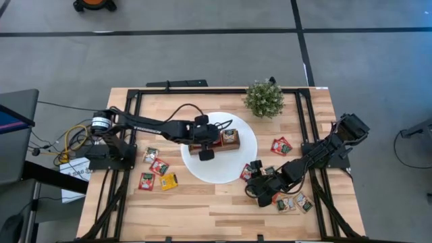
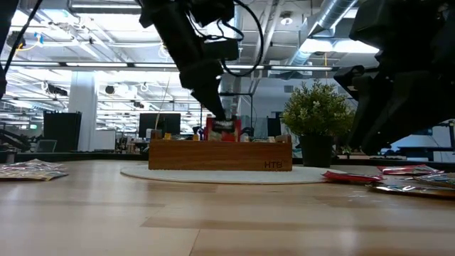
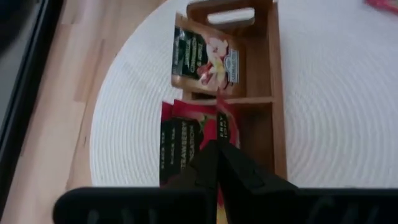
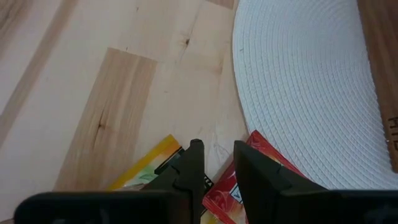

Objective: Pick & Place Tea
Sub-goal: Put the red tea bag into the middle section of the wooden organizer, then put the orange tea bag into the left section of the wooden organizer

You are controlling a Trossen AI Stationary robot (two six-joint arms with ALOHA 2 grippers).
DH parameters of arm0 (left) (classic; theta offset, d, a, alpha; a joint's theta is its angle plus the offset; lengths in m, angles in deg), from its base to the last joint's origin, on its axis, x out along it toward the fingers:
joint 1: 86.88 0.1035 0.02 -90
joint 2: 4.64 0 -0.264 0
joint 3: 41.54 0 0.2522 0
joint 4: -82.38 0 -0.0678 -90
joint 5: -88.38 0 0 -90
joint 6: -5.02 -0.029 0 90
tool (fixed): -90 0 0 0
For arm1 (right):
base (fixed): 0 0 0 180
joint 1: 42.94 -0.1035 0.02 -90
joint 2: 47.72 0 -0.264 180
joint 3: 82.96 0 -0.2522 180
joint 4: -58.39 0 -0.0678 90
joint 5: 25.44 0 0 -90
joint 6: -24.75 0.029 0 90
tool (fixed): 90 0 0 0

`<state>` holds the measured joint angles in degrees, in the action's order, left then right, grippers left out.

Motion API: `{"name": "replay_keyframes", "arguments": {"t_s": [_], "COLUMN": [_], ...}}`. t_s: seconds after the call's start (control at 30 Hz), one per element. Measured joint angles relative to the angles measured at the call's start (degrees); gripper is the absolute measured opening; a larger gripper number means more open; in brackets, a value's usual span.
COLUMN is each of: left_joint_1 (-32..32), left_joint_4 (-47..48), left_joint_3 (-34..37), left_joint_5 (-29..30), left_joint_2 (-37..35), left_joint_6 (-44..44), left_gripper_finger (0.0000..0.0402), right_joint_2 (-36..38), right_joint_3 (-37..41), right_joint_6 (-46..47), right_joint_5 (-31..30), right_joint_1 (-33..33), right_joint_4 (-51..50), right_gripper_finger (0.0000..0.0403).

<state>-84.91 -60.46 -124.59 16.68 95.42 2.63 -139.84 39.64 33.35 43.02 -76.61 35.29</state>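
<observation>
Left wrist view and low view show left gripper point(image 3: 217, 155) pinching red sachet point(image 3: 186, 140)

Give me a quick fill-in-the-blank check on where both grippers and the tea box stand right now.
1. The left gripper is shut on a ____ tea sachet over the wooden box.
2. The wooden box stands on the ____ round mat.
3. The right gripper hovers over the sachets lying ____ the mat's edge.
4. The small plant stands on the ____.

Missing words: red; white; beside; table
</observation>
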Motion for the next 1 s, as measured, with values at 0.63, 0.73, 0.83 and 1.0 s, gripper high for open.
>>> {"name": "replay_keyframes", "arguments": {"t_s": [0.63, 0.73, 0.83, 1.0], "left_joint_1": [-0.3, -1.7, -4.6, -11.2], "left_joint_4": [-0.4, 2.1, 7.0, 22.4], "left_joint_3": [0.0, 0.0, 0.0, 0.0], "left_joint_5": [12.5, 20.4, 23.9, 16.4], "left_joint_2": [1.1, 0.6, -1.3, -5.2], "left_joint_6": [-3.1, -2.9, 0.2, 18.8], "left_gripper_finger": [0.0090, 0.0115, 0.0122, 0.0112], "right_joint_2": [0.0, 0.0, 0.0, 0.0], "right_joint_3": [0.0, 0.0, 0.0, 0.0], "right_joint_6": [0.0, 0.0, 0.0, 0.0], "right_joint_5": [0.2, 0.2, 0.2, 0.2], "right_joint_1": [0.0, 0.0, 0.0, 0.0], "right_joint_4": [0.4, 0.4, 1.0, 2.1], "right_gripper_finger": [0.0077, 0.0077, 0.0077, 0.0077]}}
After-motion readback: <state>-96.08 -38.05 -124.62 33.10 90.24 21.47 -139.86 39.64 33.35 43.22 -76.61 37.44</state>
